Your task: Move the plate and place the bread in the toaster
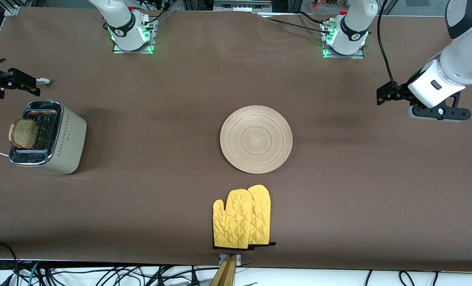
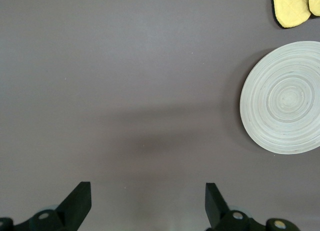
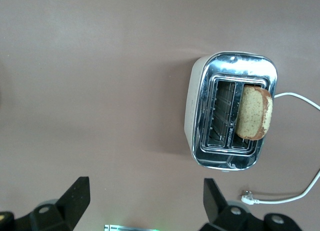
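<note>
Bread (image 1: 22, 133) sticks up from one slot of the toaster (image 1: 59, 139) at the right arm's end. The plate (image 1: 256, 139) lies mid-table. Left gripper (image 2: 148, 203) and right gripper (image 3: 146, 201) hang wide apart, holding nothing.

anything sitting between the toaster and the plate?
Nothing: in the front view only bare brown tabletop runs from the toaster, bread in one slot, to the plate. The yellow oven mitts lie nearer the camera than the plate.
</note>
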`<state>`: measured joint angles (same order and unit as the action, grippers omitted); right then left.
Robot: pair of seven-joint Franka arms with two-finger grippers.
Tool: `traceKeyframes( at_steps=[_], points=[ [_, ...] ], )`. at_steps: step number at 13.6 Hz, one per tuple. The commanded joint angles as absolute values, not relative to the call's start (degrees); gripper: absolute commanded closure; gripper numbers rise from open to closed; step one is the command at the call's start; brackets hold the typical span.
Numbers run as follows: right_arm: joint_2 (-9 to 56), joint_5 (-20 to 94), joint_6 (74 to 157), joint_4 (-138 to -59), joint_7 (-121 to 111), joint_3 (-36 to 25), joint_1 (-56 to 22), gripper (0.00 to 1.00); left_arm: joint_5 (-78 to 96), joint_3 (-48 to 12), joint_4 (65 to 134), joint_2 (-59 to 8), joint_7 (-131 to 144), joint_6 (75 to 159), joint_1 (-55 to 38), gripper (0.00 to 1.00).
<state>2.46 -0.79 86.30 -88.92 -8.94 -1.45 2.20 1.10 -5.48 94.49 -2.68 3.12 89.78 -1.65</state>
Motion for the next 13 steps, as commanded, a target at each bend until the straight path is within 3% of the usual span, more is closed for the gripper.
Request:
traceKeyframes(
  at_steps=[1,13],
  points=[
    [1.9,-0.4,86.0,-89.2,-8.9,-0.9,2.9,0.0,1.9,-5.5,94.0,-2.5,2.3,89.0,-1.5,0.0],
    [3.7,-0.8,85.8,-87.7,-9.4,-0.9,2.9,0.0,1.8,-5.5,94.0,-2.5,2.3,88.9,-1.5,0.0]
  ],
)
